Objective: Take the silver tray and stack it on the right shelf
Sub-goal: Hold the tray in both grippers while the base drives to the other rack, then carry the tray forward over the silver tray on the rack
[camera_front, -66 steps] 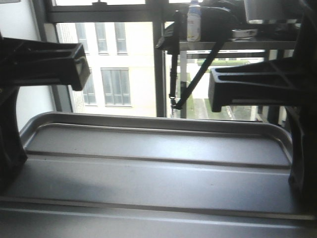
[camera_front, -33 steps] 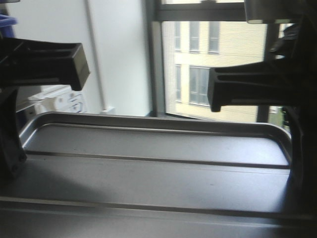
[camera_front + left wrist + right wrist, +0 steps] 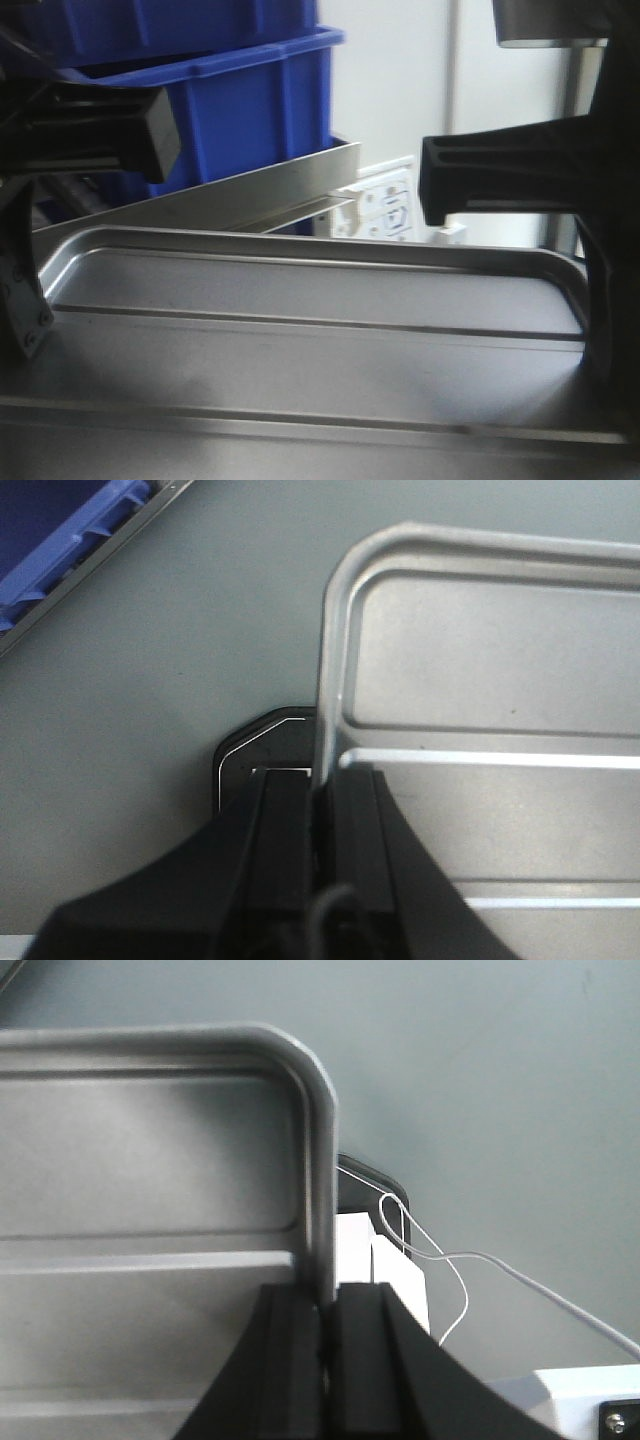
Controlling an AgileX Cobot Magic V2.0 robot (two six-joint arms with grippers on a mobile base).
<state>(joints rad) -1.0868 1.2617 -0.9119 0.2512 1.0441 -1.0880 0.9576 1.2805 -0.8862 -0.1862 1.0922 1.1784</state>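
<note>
Gone from behind the silver tray is the window with the yellow building that stood there a moment ago. Stacked blue bins and a white wall now fill that space, while the tray sits in the same place between the arms as before.

From the front the tray lies level and lengthwise across the view, its 2 long raised ribs running side to side and its rim curving up at both far corners. Behind its far left corner a slanted steel bar crosses under the bins, and a white socket box shows past the far rim, near the middle.

The left gripper is clamped on the tray's left rim, 1 black finger inside the rim and 1 outside, with the thin metal edge pinched between them. The right gripper grips the right rim in the same manner.

The tray hangs over a grey floor, held only by those 2 grips. A black fitting lies on the floor below its left edge. Below its right edge a thin white cable loops away from 2 white plugs.
</note>
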